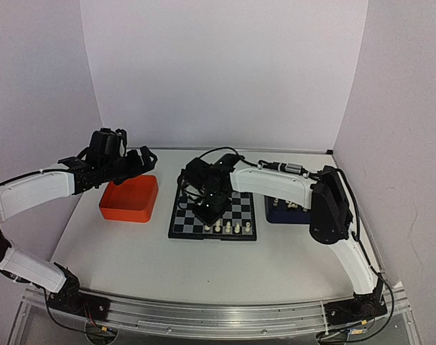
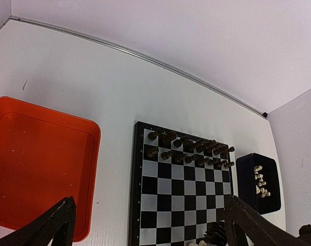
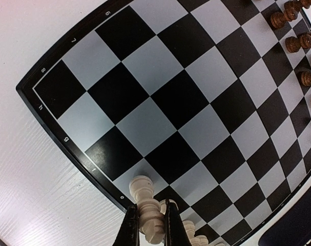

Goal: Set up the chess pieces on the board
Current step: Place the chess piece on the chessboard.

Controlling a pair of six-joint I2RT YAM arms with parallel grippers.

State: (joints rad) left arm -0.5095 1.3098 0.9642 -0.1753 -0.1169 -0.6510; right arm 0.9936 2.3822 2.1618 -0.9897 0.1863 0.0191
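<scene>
Our right gripper [image 3: 150, 220] pinches a cream-white chess piece [image 3: 144, 192] at the board [image 3: 145, 97] edge. Many squares beside it are free. Our left gripper [image 2: 149, 205] hangs spread wide by the orange tray [image 2: 37, 154].

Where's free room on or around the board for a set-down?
Free: middle rows of the board, between the black pieces and the near white row; its near-left corner squares; table in front. Crowded: far two ranks, and the near row under the right hand, shut on a white piece.
</scene>
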